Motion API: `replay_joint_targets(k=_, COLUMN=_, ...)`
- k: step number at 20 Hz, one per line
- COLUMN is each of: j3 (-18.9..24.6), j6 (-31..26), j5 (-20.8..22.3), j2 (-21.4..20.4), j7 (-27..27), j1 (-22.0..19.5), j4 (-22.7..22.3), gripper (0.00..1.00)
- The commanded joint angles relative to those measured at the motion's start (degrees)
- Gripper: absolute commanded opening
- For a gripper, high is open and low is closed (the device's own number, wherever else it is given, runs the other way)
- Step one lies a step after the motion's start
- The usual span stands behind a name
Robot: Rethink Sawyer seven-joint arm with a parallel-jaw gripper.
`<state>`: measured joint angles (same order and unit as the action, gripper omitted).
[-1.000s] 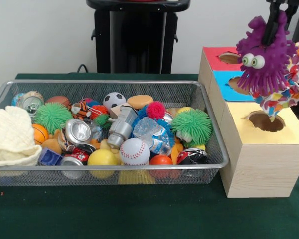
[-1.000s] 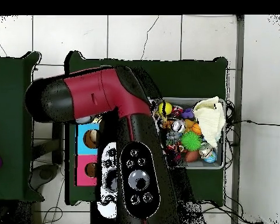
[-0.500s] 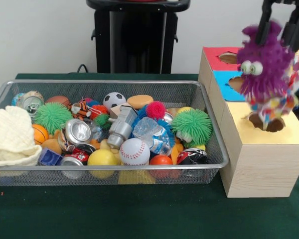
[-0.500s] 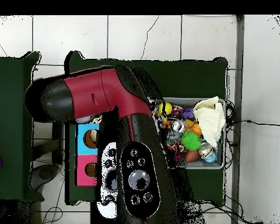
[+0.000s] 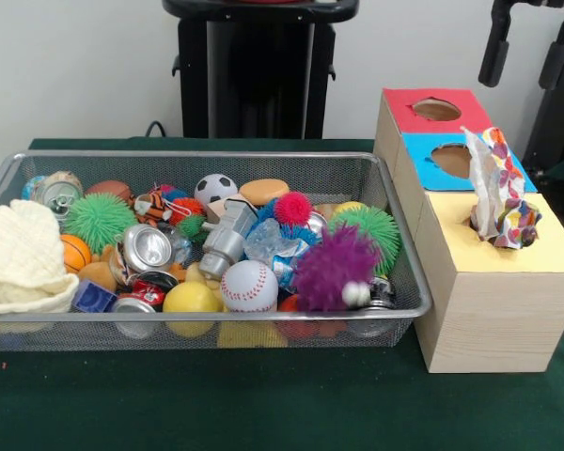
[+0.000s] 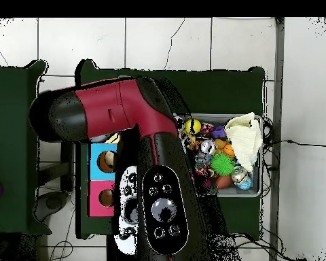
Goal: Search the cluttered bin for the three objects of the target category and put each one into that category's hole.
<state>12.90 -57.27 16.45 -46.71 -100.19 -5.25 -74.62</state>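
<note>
The pincer point(image 5: 520, 80) hangs high over the boxes with its two fingers spread and nothing in them. Below it, a crumpled plastic wrapper sticks half out of the hole in the yellow box point(image 5: 498, 301). The purple toy point(image 5: 334, 268) lies in the bin point(image 5: 409, 310), near the right wall, touching a green ball point(image 5: 371, 225).

The pincer likely needs to come down on the toy's middle, squeeze deep into the soft spikes, and lift straight up. The wrapper may block the hole.

From above, the arm point(image 6: 118, 112) hides the pincer and the yellow box. Which kind of thing is wanted cannot be told.
</note>
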Motion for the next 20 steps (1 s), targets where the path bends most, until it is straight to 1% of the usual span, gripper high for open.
replay_joint_targets(k=1, j3=-0.3, j6=2.5, j5=-0.9, j2=1.0, j7=-5.1, j1=-1.9, j4=-4.8, gripper=1.0)
replay_joint_targets(k=11, j3=-1.0, j6=3.1, j5=-0.6, j2=0.8, j7=-5.8, j1=-1.1, j4=-5.8, gripper=1.0)
replay_joint_targets(k=12, j3=-0.8, j6=2.6, j5=-0.8, j2=1.5, j7=-5.8, j1=-1.0, j4=-5.7, gripper=1.0)
replay_joint_targets(k=14, j3=-0.6, j6=3.9, j5=-1.5, j2=2.2, j7=-7.2, j1=-1.0, j4=-6.1, gripper=1.0)
replay_joint_targets(k=18, j3=-0.8, j6=4.6, j5=-1.1, j2=2.5, j7=-7.0, j1=-0.9, j4=-5.9, gripper=1.0)
replay_joint_targets(k=19, j3=-0.8, j6=4.1, j5=-0.9, j2=2.5, j7=-6.3, j1=-0.9, j4=-5.9, gripper=0.0)
replay_joint_targets(k=20, j3=-0.7, j6=4.4, j5=-1.1, j2=2.4, j7=-6.3, j1=-1.1, j4=-6.1, gripper=0.0)
